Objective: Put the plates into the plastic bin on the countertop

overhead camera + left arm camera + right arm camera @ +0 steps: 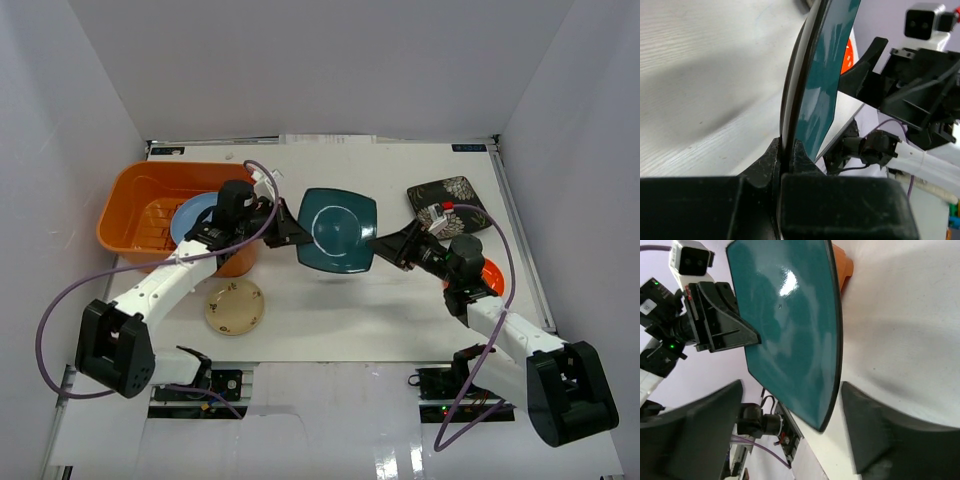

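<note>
Mid-handover above the countertop (pixel 330 320), the dark teal plate (pixel 340 232) is clamped by the left gripper (pixel 299 232), the right gripper (pixel 380 245) being spread open; carriage left into the plastic bin (pixel 125 195) is judged to be needed next.

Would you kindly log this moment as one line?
left pincer: shut on square dark teal plate; right pincer: open around plate edge

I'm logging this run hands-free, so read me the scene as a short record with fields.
held item: teal plate, raised off the countertop
left gripper: shut on its edge
right gripper: open, fingers astride the opposite edge
plastic bin: holds a light blue plate
on countertop: cream plate, black floral plate, orange plate (partly hidden)
</note>
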{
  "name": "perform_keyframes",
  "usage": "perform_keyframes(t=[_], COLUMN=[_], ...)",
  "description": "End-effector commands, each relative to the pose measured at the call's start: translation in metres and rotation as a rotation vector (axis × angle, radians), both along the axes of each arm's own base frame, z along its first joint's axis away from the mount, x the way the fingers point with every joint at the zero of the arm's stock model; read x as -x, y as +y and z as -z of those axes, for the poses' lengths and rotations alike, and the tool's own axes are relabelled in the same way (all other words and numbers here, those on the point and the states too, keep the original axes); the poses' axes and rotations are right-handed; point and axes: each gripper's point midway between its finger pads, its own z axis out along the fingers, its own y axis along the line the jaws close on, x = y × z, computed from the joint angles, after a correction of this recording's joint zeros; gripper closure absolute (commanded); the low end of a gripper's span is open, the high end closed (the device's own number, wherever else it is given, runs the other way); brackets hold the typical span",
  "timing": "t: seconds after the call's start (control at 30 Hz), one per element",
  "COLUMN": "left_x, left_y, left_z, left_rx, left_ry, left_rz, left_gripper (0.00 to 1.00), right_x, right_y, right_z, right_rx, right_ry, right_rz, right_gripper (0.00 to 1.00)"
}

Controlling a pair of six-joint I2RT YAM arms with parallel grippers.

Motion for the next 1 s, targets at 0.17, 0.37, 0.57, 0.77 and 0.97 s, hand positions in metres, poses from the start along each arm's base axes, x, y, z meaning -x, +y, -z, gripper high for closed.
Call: perform_keyframes(t=[0.17, 0.37, 0.57, 0.77, 0.97], left_x=[-0.057, -0.058, -0.07, -0.074, -0.086], left_y=[0.153, 0.248, 0.294, 0.305, 0.327], left_z=[-0.099, -0.101, -0.072, -0.041, -0.011], left_rx=[0.128, 0.063, -0.063, -0.101, -0.208], left_ry=[-0.19, -0.213, -0.17, -0.093, -0.061], left_rz=[-0.575, -0.905, -1.052, -1.084, -1.121], left_gripper=[1.0, 1.0, 1.0, 1.0, 1.0], right_x=[-0.004, -0.01, -0.02, -0.032, -0.048], right_y=[-0.001, -0.006, -0.02, -0.036, -0.061], right_z=[-0.024, -0.007, 0.008, 0.021, 0.03], right_rx=[0.062, 0.158, 0.316, 0.417, 0.48], right_ry=[-0.179, -0.166, -0.186, -0.196, -0.168], right_rz=[-0.007, 0.006, 0.054, 0.139, 0.257], right_gripper=[0.02, 0.03, 0.03, 0.04, 0.08])
